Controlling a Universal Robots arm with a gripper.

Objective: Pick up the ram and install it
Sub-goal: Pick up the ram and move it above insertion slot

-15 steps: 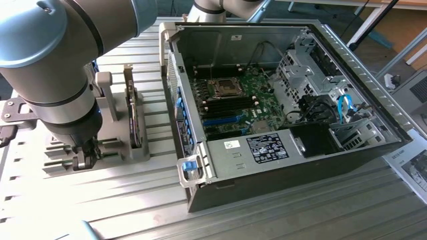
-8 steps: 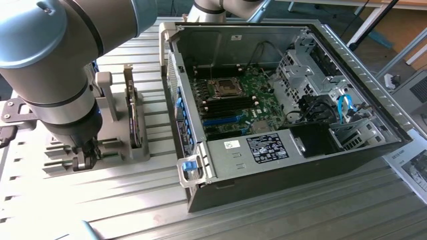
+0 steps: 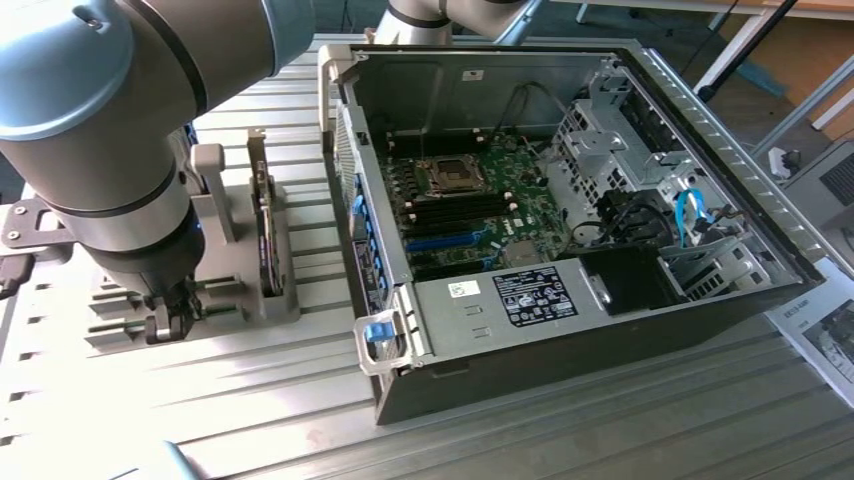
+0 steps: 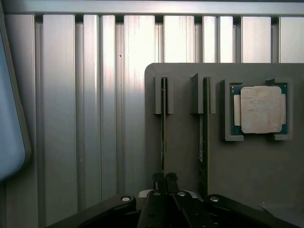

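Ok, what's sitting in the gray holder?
The holder has two sticks on edge in slots: the ram the gripper grips, and a second stick. A processor lies in its square pocket. The gripper covers one end of the ram.

one end of the ram (image 4: 164, 133) (edge-on) behind the end effector (image 4: 165, 179)

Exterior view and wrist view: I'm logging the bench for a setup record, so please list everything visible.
table: one, silver, ribbed, under everything
computer case: one, dark grey, open, exterior view's right
motherboard: one, green, inside the case
holder: one, grey, on the table, exterior view's left
ram: one, dark green, on edge in a holder slot
second stick: one, dark green, neighbouring slot
processor chip: one, silver on green, holder recess
arm: one, pale blue-grey, over the holder
tool: one, black, shut on the ram's middle
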